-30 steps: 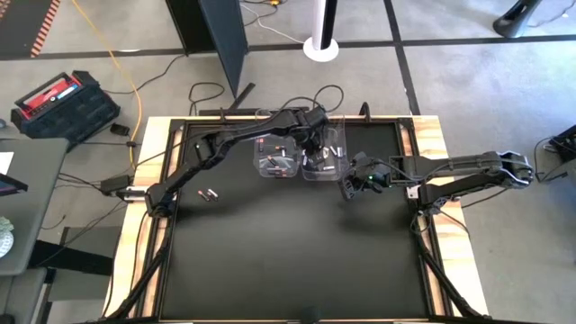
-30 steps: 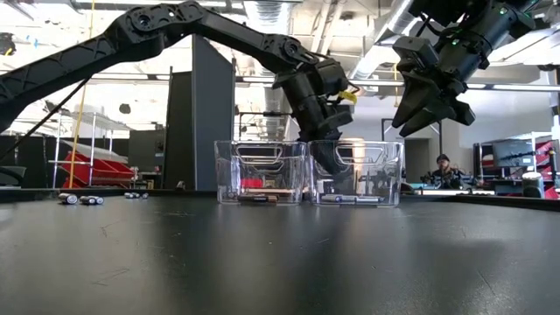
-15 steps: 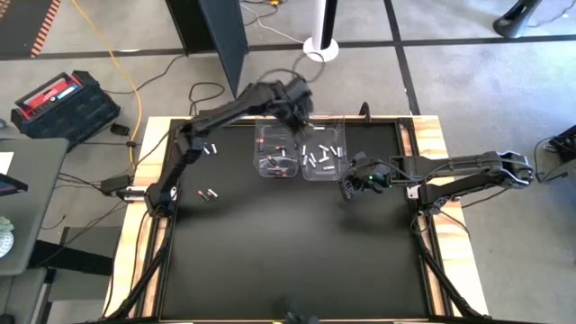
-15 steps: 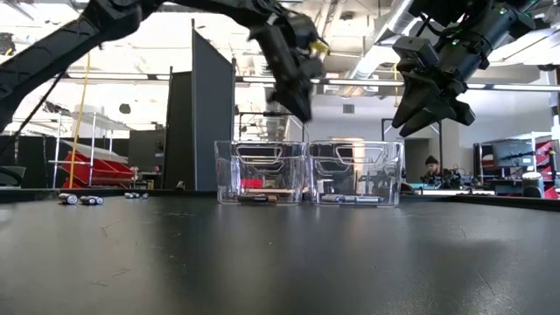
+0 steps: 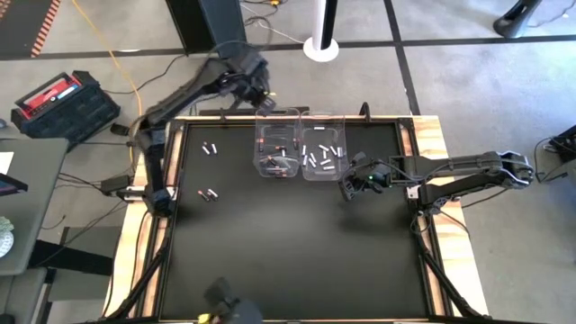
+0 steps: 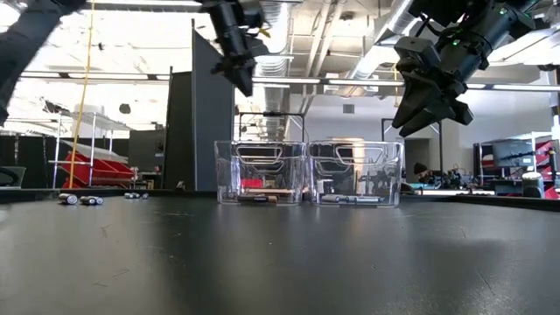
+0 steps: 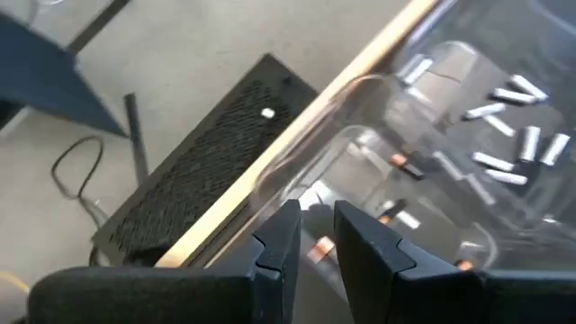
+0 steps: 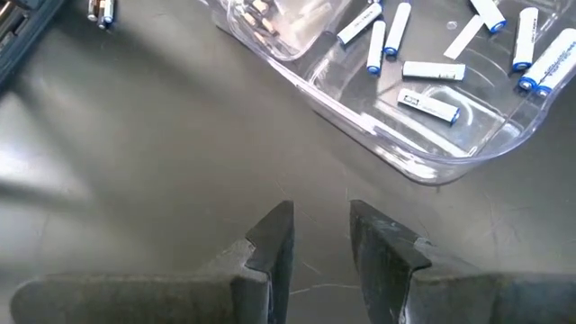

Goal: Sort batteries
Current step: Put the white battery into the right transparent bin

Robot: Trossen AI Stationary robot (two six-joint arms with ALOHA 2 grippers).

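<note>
Nearest, the black table (image 5: 297, 252) lies bare up to the right gripper (image 5: 346, 189), which hovers above the mat just short of the right-hand clear bin (image 5: 324, 151), fingers parted with nothing between them. White batteries (image 5: 321, 155) lie in that bin; dark copper-toned batteries (image 5: 279, 162) lie in the left-hand bin (image 5: 276, 151) touching it. Loose cells (image 5: 208, 193) rest near the table's left edge, and another pair (image 5: 211, 149) farther back. Beyond, the left gripper (image 5: 256, 90) hangs high over the far edge, its fingers (image 7: 281, 238) slightly apart and empty.
</note>
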